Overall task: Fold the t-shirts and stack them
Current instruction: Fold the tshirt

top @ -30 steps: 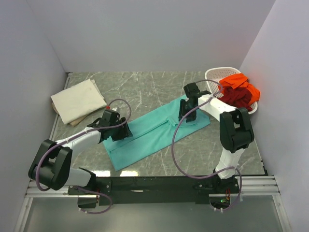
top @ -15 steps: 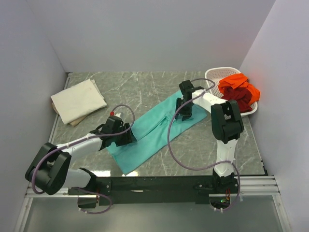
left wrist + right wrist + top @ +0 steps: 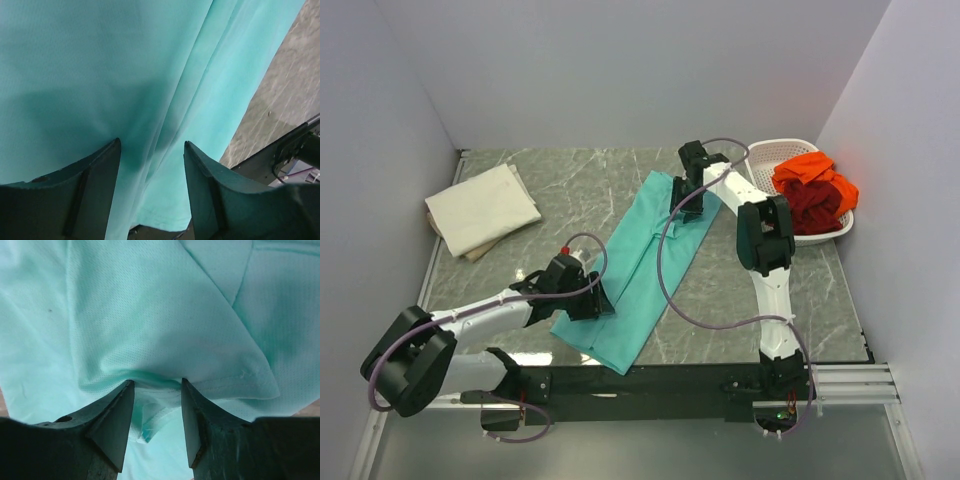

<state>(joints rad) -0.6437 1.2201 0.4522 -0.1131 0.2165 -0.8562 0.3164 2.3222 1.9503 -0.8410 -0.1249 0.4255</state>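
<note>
With the left gripper [image 3: 592, 303] and right gripper [image 3: 682, 200] each pressing on one end of the teal shirt [image 3: 645, 265], which lay stretched across the table [image 3: 570, 190], a light press might have slipped, spilling the fold open.

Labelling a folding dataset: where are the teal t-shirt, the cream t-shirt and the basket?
teal t-shirt [image 3: 632, 300]: top external view, mid-cloth.
cream t-shirt [image 3: 482, 208]: top external view, its centre.
white basket [image 3: 775, 142]: top external view, far rim.
</note>
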